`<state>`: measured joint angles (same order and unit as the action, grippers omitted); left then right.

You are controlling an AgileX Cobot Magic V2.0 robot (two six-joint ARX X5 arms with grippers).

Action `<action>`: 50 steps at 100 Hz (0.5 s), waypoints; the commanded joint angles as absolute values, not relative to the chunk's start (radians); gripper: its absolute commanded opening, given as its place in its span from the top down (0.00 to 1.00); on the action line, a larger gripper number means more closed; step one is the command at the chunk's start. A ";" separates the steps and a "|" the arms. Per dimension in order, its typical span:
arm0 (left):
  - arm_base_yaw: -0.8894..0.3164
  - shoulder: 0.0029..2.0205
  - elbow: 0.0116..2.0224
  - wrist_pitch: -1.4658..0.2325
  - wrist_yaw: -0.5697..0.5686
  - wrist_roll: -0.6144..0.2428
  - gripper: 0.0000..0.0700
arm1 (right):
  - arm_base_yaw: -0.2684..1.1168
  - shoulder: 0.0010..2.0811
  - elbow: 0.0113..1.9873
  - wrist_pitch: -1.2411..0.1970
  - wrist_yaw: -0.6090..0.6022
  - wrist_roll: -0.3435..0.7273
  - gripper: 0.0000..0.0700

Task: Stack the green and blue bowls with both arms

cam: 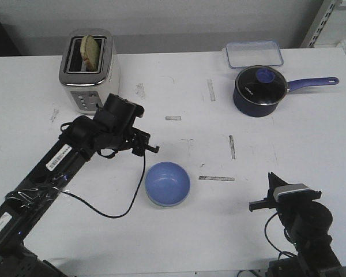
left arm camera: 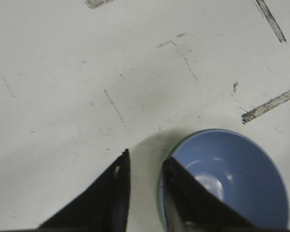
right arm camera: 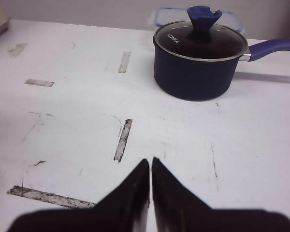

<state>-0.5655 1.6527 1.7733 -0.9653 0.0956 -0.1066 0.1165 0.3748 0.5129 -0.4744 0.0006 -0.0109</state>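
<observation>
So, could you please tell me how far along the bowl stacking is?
It looks done: the blue bowl sits on the table with a pale green rim showing beneath it. Nothing is held: the left hand is open beside the bowl, and the right hand is shut. Only withdrawing seems left.

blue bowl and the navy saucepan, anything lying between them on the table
No objects, only bare white table with grey tape strips between the blue bowl and the saucepan, as the front view shows.
</observation>
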 commanded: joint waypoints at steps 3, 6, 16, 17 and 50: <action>-0.548 1.655 1.837 -1.017 0.035 -0.052 1.00 | 0.117 0.381 0.515 -0.467 0.000 -0.016 1.00; -0.539 1.649 1.840 -1.027 0.011 -0.052 1.00 | 0.117 0.381 0.515 -0.467 0.000 -0.017 1.00; -0.491 1.611 1.832 -1.055 -0.098 -0.045 1.00 | 0.117 0.381 0.515 -0.467 0.000 -0.017 1.00; -0.488 1.608 1.831 -1.054 -0.102 -0.045 1.00 | 0.117 0.381 0.515 -0.467 0.000 -0.017 1.00; -0.336 1.229 1.425 -0.706 -0.139 -0.006 1.00 | 0.117 0.381 0.515 -0.466 0.000 -0.016 1.00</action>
<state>-0.3508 1.2839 1.5074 -0.7624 -0.1352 -0.0380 0.1169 0.3748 0.5129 -0.4744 0.0006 -0.0109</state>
